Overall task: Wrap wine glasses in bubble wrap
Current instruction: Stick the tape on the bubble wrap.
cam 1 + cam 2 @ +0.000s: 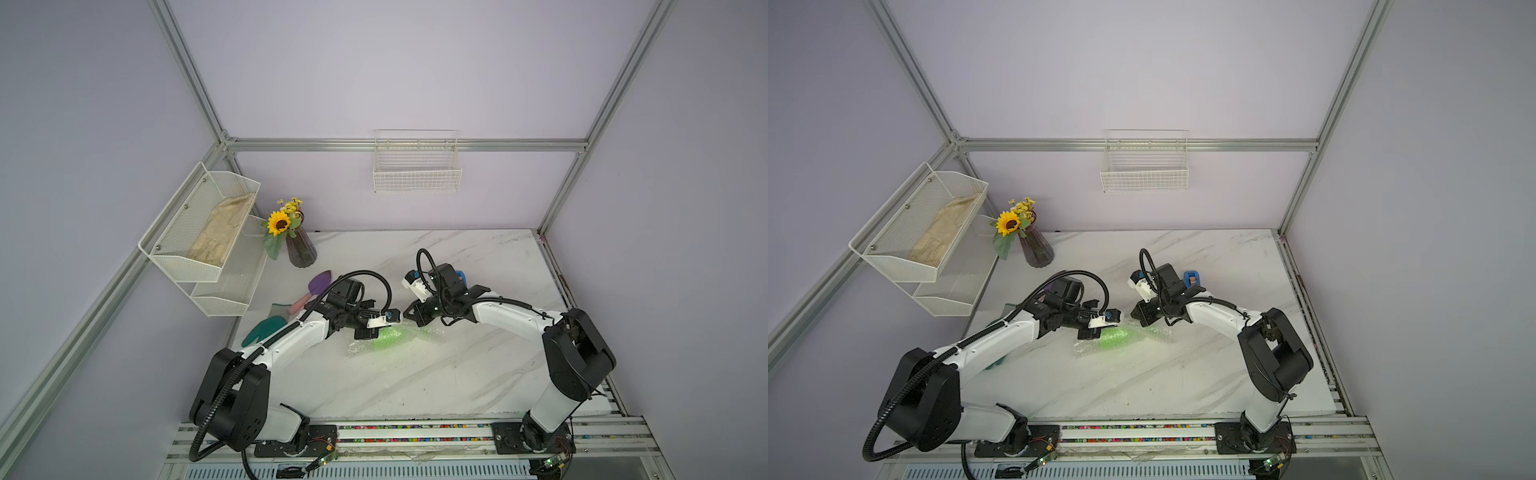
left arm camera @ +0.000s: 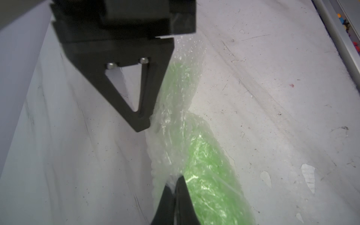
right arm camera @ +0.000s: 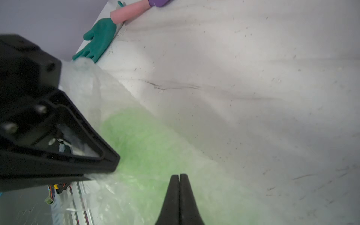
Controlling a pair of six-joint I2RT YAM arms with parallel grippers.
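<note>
Near the middle of the worktop (image 1: 457, 374), between the two arms, the wine glass (image 1: 388, 337) is seen lying on its side, enclosed in the bubble wrap (image 1: 430, 333). In both top views its green is dulled by the bubbled film laid over it. In the left wrist view the glass is covered by the sheet along all of its visible length, so the main wrapping is judged to be largely done. Clear, loose film sticks out past both ends of the green shape, and nothing is seen holding it shut. What is left is judged to be the tucking or closing of those ends and the settling of the sheet's last edge. How many layers have been wound on cannot be told. The left jaws are closed to a point, and a fold of the wrap appears to be pinched between their tips, just beside the glass. The right jaws are pressed fully together with nothing visible between them. One tip is seen touching the wrap near the narrower end, but whether any film is caught there cannot be told.
</note>
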